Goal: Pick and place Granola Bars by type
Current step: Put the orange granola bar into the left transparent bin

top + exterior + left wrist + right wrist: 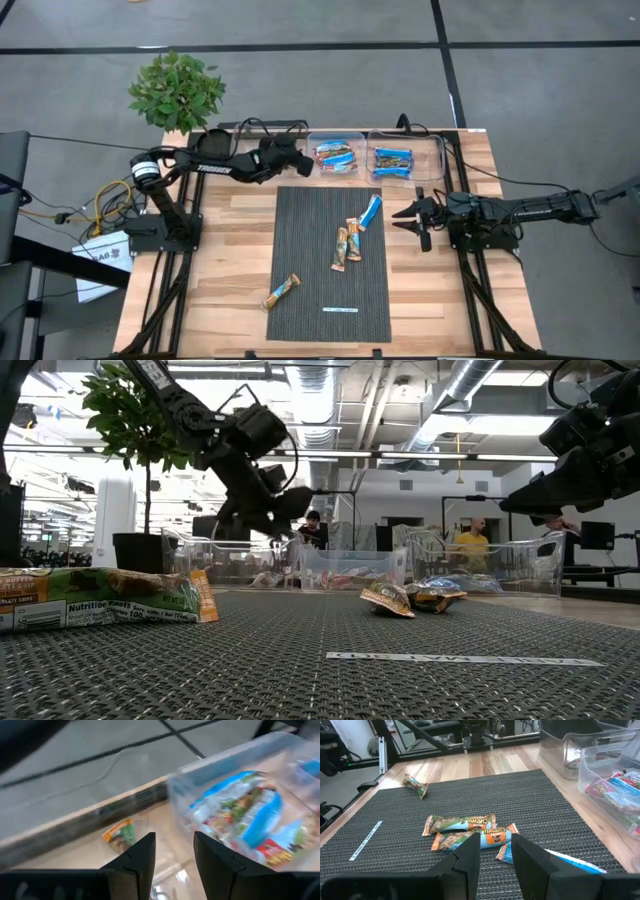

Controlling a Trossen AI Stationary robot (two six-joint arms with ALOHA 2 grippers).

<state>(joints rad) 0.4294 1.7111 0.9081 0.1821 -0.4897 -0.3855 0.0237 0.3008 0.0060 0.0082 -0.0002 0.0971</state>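
left pincer: we see it at the mat's 11 o'clock corner, just beside the middle bin; fingers a bit apart, holding nothing
right pincer: at the mat's 3 o'clock edge, partly open, empty
bars: we count four on the mat – blue one, two tan at the middle, one at 7 o'clock
bins: more bars in all three, right bin all blue

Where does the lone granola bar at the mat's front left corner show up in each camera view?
High view: lone granola bar, lower left of the mat.
Low view: large, far left foreground.
Left wrist view: not in it.
Right wrist view: by the mat's far corner.
Shared landmark: the white strip nearby.
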